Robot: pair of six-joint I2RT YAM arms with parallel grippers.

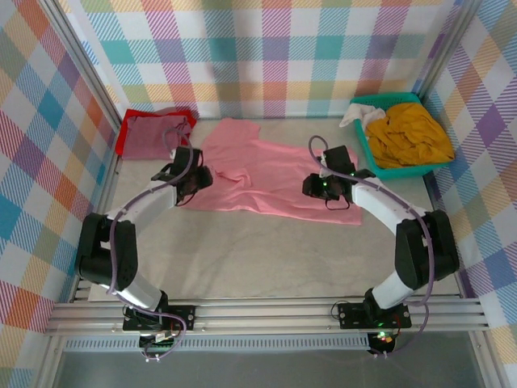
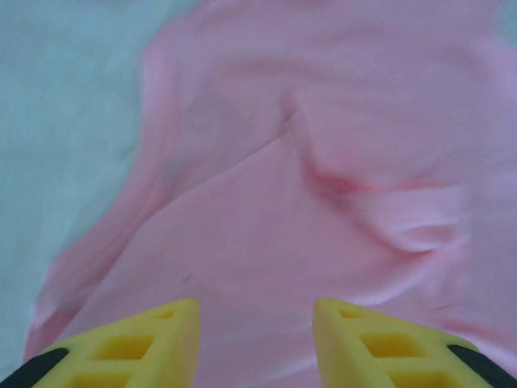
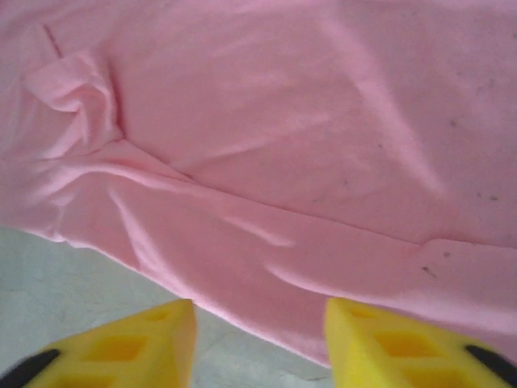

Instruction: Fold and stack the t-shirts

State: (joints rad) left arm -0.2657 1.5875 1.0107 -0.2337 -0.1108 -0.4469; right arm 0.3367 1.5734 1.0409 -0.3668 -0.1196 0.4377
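A salmon-pink t-shirt (image 1: 271, 174) lies spread and wrinkled across the middle of the table. My left gripper (image 1: 200, 181) hangs over its left side. In the left wrist view the yellow fingers (image 2: 166, 331) stand apart above the pink cloth (image 2: 323, 202), and the left gripper (image 2: 256, 314) is open with nothing between them. My right gripper (image 1: 317, 187) is over the shirt's right part. In the right wrist view it (image 3: 258, 314) is open above the pink hem (image 3: 266, 291), where cloth meets bare table. A maroon t-shirt (image 1: 149, 136) lies on a red one (image 1: 123, 141) at the back left. A mustard-yellow t-shirt (image 1: 408, 133) fills the basket.
A teal plastic basket (image 1: 396, 170) stands at the back right, with a white cloth (image 1: 355, 115) at its left corner. Checked walls close in the left, back and right sides. Bare grey table (image 1: 266, 259) runs between the shirt and the arm bases.
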